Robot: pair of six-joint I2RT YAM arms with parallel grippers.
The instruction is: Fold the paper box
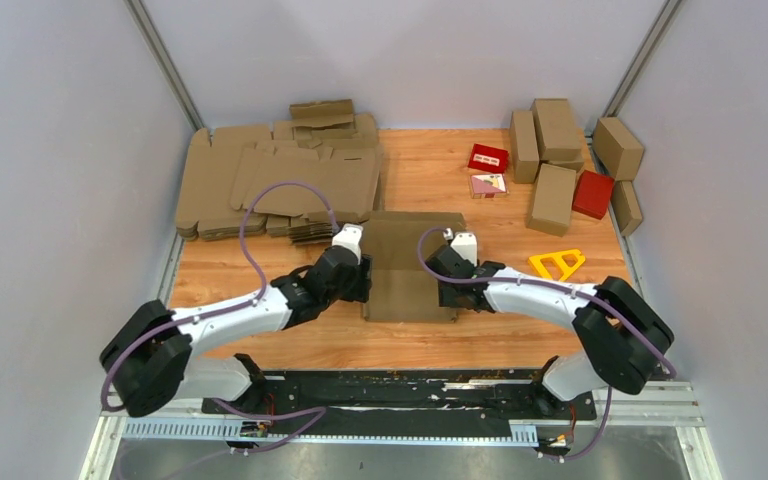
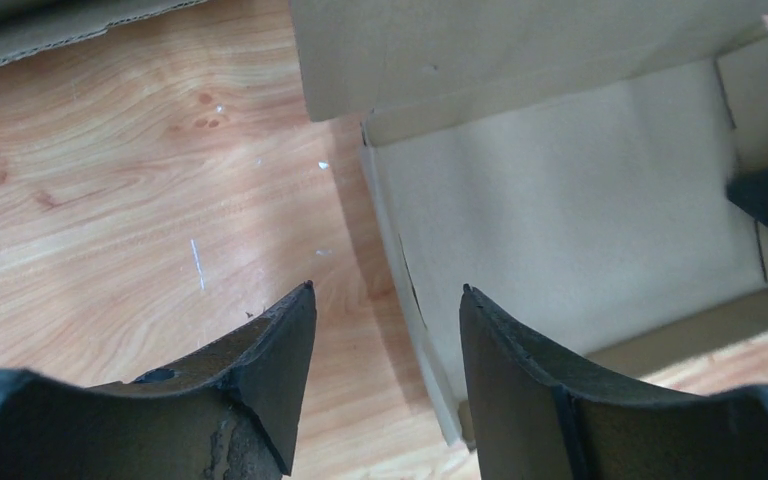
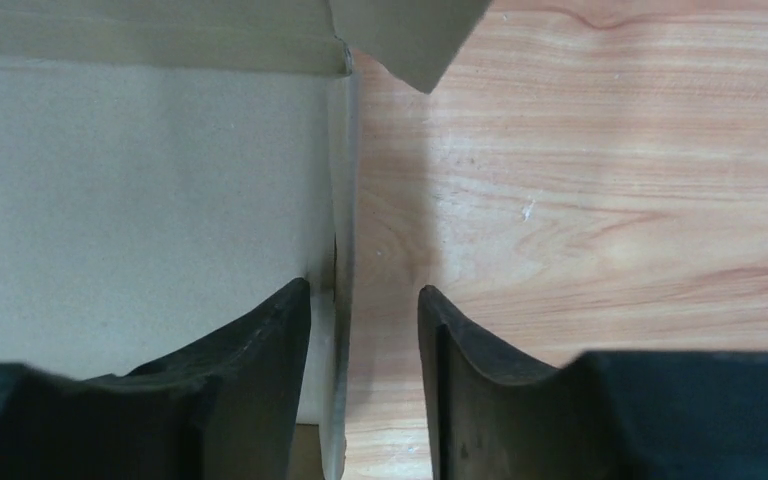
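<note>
The paper box (image 1: 410, 268) lies at the table's centre as a shallow brown tray with raised side walls, and its lid flap stands raised at its back. My left gripper (image 1: 365, 282) is at the box's left wall. In the left wrist view this gripper (image 2: 388, 288) is open and straddles that wall (image 2: 410, 300), one finger over the wood and one inside the box. My right gripper (image 1: 448, 290) is at the right wall. The right wrist view shows the right gripper (image 3: 362, 288) open astride that wall (image 3: 341, 200), its inner finger close against the wall and its outer finger apart from it.
Flat brown blanks (image 1: 280, 180) are stacked at the back left, close behind the left gripper. Finished brown boxes (image 1: 550, 150) and red boxes (image 1: 593, 193) stand at the back right. A yellow triangle (image 1: 557, 263) lies behind the right arm.
</note>
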